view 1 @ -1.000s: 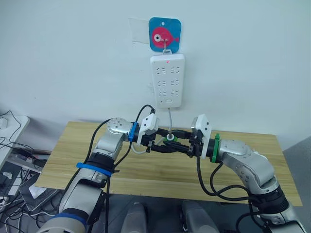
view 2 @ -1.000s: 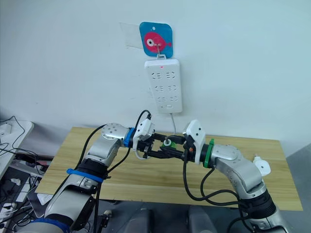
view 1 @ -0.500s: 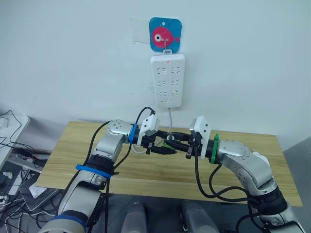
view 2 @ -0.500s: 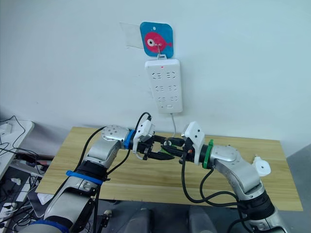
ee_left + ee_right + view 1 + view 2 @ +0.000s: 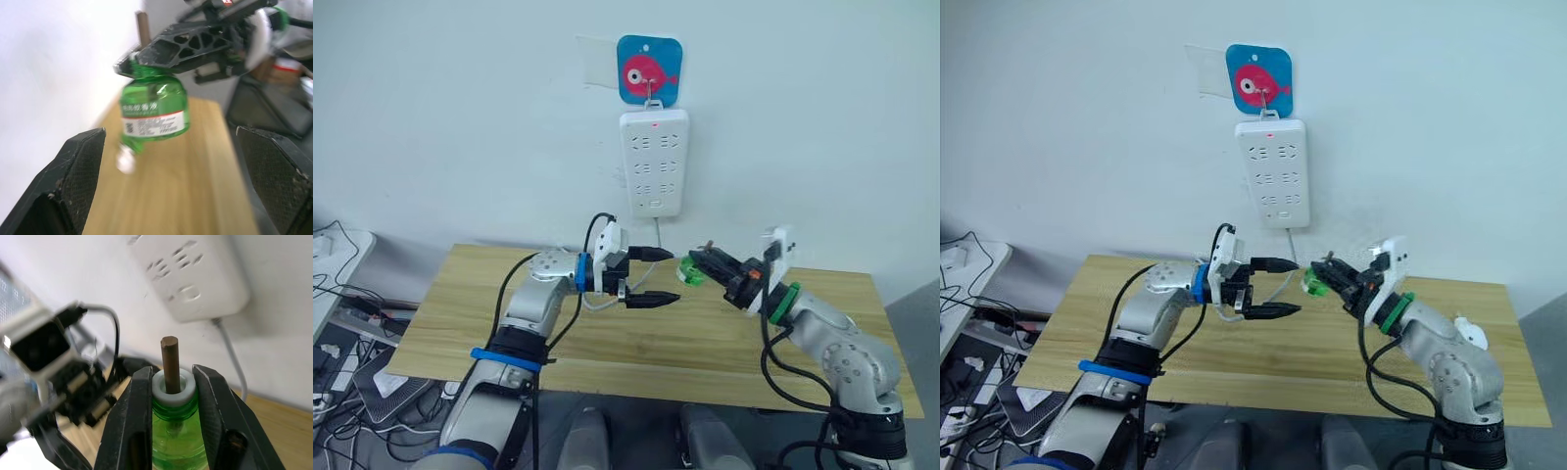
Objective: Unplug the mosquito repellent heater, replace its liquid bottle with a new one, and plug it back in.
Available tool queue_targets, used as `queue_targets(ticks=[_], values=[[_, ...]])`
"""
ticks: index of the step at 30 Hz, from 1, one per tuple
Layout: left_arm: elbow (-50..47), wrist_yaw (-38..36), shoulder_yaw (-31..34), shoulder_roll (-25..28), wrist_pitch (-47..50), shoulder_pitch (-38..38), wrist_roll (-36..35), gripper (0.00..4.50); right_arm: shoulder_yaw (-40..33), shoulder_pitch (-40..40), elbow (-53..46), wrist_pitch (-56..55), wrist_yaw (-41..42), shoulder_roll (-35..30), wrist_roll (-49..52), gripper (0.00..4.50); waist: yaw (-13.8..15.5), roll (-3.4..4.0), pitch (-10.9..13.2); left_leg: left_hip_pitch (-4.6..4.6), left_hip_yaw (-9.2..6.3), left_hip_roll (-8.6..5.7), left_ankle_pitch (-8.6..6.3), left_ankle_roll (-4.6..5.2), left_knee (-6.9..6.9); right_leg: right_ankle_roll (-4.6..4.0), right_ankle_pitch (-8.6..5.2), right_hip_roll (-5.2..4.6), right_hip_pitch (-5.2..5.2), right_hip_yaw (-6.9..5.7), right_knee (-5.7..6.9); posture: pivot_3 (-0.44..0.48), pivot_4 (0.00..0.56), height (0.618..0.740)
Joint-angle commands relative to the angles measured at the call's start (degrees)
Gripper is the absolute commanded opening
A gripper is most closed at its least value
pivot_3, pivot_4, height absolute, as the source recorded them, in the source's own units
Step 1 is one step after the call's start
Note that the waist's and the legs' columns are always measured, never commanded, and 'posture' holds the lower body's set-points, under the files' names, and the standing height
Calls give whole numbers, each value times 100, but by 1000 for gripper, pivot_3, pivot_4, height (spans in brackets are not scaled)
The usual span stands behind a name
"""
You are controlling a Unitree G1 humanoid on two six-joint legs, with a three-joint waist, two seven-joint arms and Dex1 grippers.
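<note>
The liquid bottle (image 5: 154, 105) is a squat green bottle with a label, no cap, and a brown wick standing out of its white neck (image 5: 171, 382). My right gripper (image 5: 698, 264) is shut on that neck and holds the bottle in the air over the table's middle. My left gripper (image 5: 672, 275) is open and empty, a short way to the bottle's left. A small white rounded piece (image 5: 1466, 331) lies on the table behind my right forearm. I cannot tell whether it is the heater.
A long white power strip (image 5: 653, 163) hangs on the wall from a hook on a blue fish plate (image 5: 649, 70), with its cable dropping over the table. The wooden table (image 5: 470, 304) runs under both arms. Cables and boxes (image 5: 342, 343) lie off its left end.
The two grippers, together at the bottle before, have drawn apart. My left gripper let go and stands open. My right gripper pulled back to the right with the bottle.
</note>
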Motion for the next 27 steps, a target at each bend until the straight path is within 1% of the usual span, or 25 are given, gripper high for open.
queue_targets(ticks=[1, 4, 10, 16, 27], values=[[-284, 487, 51, -345, -614, 8, 36, 4500, -672, -128, 132, 206, -979, 253, 1384, 854, -1, 0, 0, 0, 3, -1, 0, 0, -3, 0, 0, 0, 0, 3, -1, 8, 141, 740], [-264, 854, 23, -630, -870, 28, 94, 4500, -898, -229, 208, 55, -1857, 501, 2441, 854, -21, 0, 0, 2, 6, -1, 0, 1, -4, 0, 0, 0, -1, 7, 1, 4, 143, 740], [-372, 1272, -154, -913, -1138, 242, 236, 4500, -747, -212, 99, -221, -2741, 456, 3520, 854, -46, 1, 0, 2, 9, -2, -1, 1, -4, 0, 0, 2, -1, 11, 1, 1, 149, 740], [-311, 1577, -183, -1035, -1393, 281, 313, 4500, -404, -101, -43, -408, -3060, 266, 4110, 854, -45, 1, 0, 2, 9, -2, -1, 1, -4, 1, 0, 2, -1, 11, 0, -2, 155, 740], [-318, 1787, -227, -1201, -1451, 259, 271, 4500, 19, -42, -131, -857, -3250, 13, 4443, 854, -47, 1, 0, 2, 9, -2, -1, 1, -6, 1, -1, 5, -1, 11, -3, -2, 157, 740]])
